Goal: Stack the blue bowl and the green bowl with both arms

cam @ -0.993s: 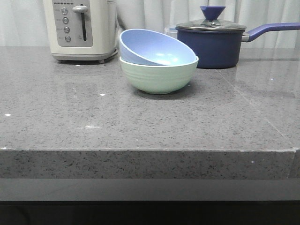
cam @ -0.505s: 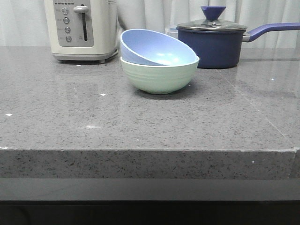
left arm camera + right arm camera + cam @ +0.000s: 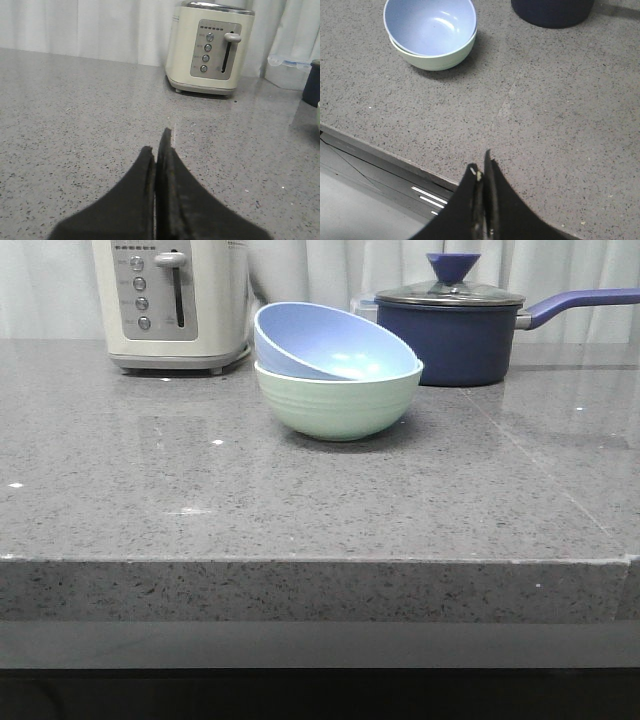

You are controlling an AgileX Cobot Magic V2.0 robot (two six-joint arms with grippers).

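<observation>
The blue bowl sits tilted inside the green bowl near the middle back of the grey counter. Both also show in the right wrist view, the blue bowl nested in the green bowl. My right gripper is shut and empty, over the counter's front edge, well away from the bowls. My left gripper is shut and empty, low over bare counter, facing the toaster. Neither gripper shows in the front view.
A cream toaster stands at the back left and also shows in the left wrist view. A dark navy lidded saucepan stands at the back right, handle pointing right. The counter's front edge runs across the view.
</observation>
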